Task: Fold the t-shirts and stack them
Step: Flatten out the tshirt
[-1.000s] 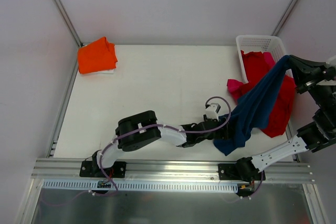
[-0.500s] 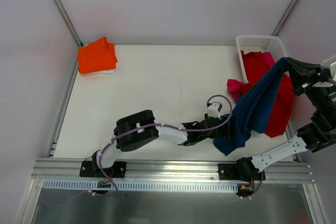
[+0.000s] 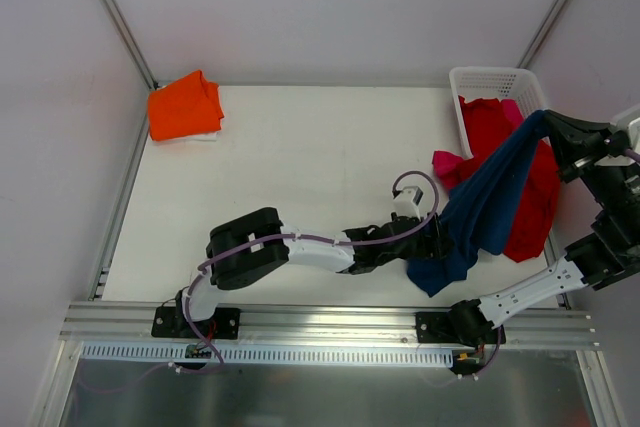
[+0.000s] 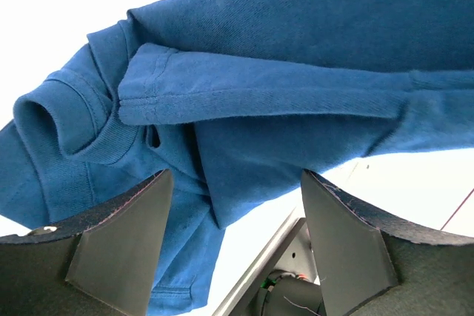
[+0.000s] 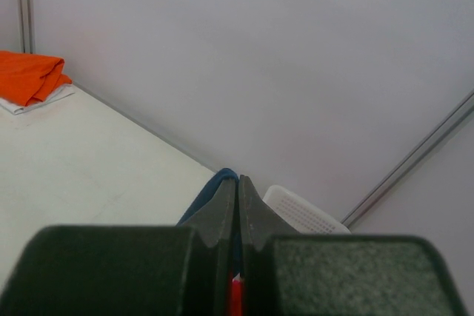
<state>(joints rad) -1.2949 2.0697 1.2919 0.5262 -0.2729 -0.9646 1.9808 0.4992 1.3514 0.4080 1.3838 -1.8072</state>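
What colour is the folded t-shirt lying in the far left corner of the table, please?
The folded t-shirt is plain orange; the top external view shows it best.

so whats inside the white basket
The white plastic lattice basket holds red cloth shirts that spill over its near rim. The hanging navy blue cloth shirt, held by the right claw, covers part of them; the basket's floor is hidden.

Overhead wide, wrists close, navy shirt shared

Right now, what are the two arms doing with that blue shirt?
Right gripper shut on navy shirt, one end held high. Left gripper open at its lower end. Red shirts lie beneath, by the basket.
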